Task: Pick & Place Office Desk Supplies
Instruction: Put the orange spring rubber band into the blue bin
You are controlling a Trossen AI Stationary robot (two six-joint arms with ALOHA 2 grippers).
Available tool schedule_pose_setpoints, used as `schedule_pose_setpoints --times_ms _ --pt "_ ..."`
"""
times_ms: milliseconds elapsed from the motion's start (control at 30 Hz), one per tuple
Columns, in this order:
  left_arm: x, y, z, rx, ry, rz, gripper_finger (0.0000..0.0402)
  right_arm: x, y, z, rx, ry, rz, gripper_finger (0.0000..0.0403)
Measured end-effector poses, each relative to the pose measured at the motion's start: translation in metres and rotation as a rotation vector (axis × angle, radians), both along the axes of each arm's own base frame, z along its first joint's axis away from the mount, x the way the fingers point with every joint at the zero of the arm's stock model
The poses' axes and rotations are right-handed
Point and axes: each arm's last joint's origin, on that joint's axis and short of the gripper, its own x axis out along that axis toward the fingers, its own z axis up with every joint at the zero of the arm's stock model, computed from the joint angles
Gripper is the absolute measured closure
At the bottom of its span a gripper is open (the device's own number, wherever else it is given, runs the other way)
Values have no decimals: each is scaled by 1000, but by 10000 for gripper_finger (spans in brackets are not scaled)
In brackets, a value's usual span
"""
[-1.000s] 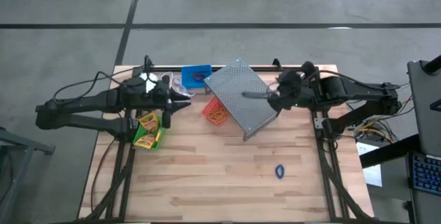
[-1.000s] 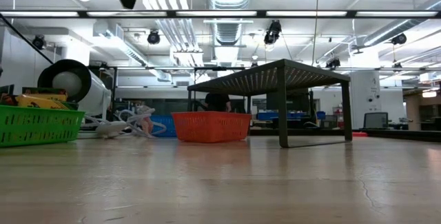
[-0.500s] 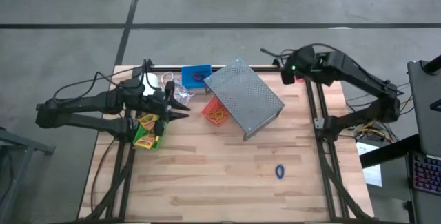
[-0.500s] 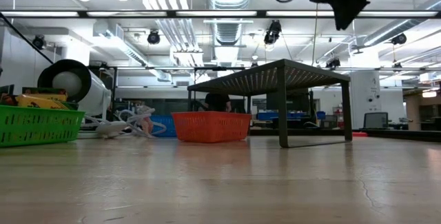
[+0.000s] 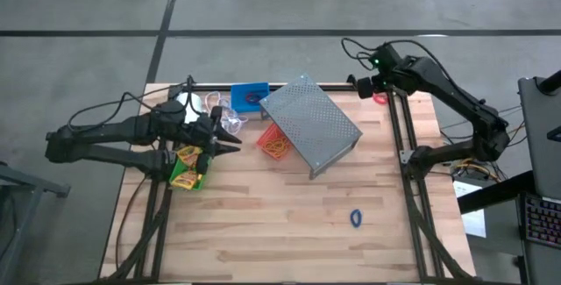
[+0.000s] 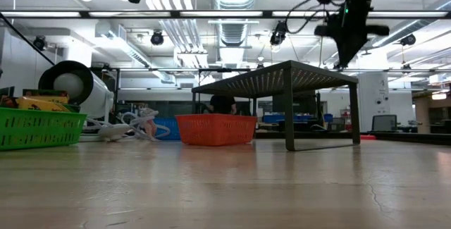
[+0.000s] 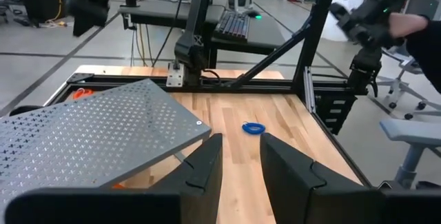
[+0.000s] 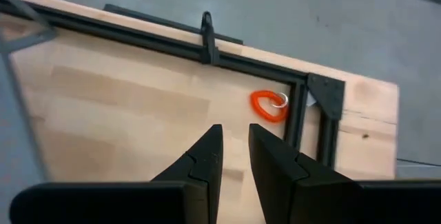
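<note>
My right gripper hangs open above the table's far right corner, pointing steeply down, with nothing between its fingers. A red ring band lies on the wood just beyond it, beside the frame's corner. My left gripper hovers open at the left, pointing level toward the grey rack. A blue ring band lies near the front right. Two crayon boxes sit in the green bin. The orange bin stands partly under the rack. The blue bin is at the far edge.
A white roll with white cord lies at the far left, by the blue bin. Black frame rails run along the far edge and down the right side. Bare wood spreads across the near half.
My right gripper has swung from above the rack toward the table's far right corner, sunk lower and tipped its fingers downward, ending over the red ring band. My left gripper has stayed in place and turned a little at the wrist. No object has moved.
</note>
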Motion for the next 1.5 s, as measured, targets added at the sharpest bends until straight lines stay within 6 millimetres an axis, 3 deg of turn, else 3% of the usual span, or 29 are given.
schedule_pose_setpoints --times_ms 267,500,700,967,1233,1500 --pt "0 0 1 21 -11 -6 297 -19 -23 -55 21 9 -88 335" --pt "0 0 1 21 -12 -7 297 -17 -31 -82 46 -57 -51 335" --pt "0 0 1 22 -11 -8 297 -11 -40 -111 108 -23 -127 335" --pt "0 0 1 24 -11 -9 297 -1 -66 -156 198 145 -199 335" --pt "0 0 1 24 -10 -9 297 10 -92 -177 242 237 -180 335" --pt "0 0 0 22 1 -11 297 9 -105 -175 232 268 -208 335"
